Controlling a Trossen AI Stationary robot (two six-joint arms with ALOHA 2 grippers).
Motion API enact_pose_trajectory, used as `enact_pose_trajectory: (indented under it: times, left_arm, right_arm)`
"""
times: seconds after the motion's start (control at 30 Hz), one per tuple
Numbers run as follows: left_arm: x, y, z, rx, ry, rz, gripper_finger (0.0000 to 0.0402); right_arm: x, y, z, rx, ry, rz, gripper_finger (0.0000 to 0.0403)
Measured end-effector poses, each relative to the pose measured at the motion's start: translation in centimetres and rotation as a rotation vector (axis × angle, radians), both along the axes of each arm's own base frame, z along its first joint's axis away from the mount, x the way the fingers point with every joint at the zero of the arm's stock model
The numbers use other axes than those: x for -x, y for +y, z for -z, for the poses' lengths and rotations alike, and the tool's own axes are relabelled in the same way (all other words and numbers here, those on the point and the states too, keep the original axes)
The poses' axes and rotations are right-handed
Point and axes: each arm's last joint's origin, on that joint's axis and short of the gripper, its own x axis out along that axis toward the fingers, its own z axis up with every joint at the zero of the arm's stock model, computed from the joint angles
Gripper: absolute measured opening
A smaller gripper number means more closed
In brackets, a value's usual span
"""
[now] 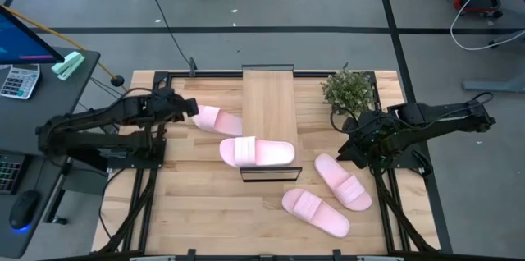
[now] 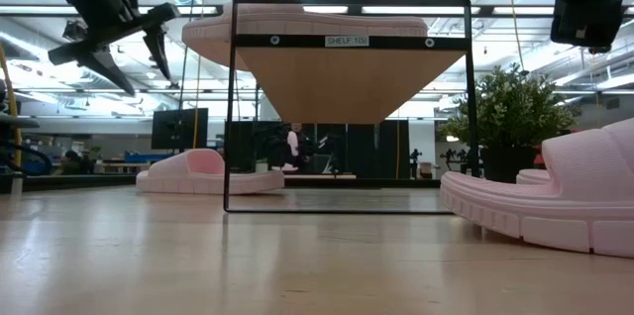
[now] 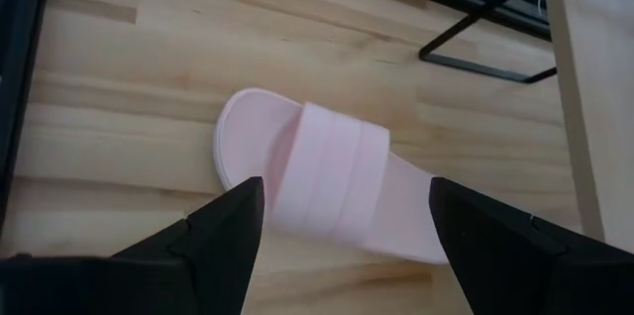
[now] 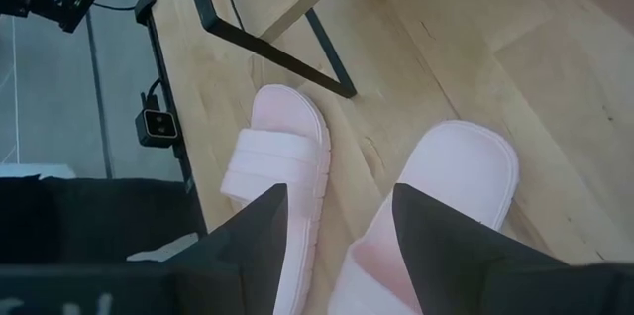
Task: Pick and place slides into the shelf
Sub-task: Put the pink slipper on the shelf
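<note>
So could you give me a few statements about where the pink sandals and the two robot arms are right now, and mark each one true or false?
1. One slide lies on the shelf. True.
2. Two slides lie on the table right of the shelf. True: one nearer the right gripper, another toward the front edge.
3. The left gripper holds a slide. False: it is open above the slide left of the shelf.
4. The potted plant stands on the shelf. False: it stands on the table beside it.
</note>
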Motion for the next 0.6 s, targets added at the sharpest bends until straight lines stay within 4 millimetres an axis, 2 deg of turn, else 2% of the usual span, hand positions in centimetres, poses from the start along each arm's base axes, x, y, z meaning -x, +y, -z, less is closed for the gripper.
enact_pose_trajectory:
  times: [0.33, 0.6]
  left_arm:
    - [-1.8, 2.7, 0.9, 0.0, 0.06, 0.047, 0.0293]
    - [-3.3, 4.4, 1.3, -0.007, 0.024, 0.094, 0.0293]
  right_arm:
    - [0.0, 0.0, 0.0, 0.007, -0.004, -0.01, 0.019]
    - [0.0, 0.0, 0.0, -0.007, 0.002, 0.002, 0.019]
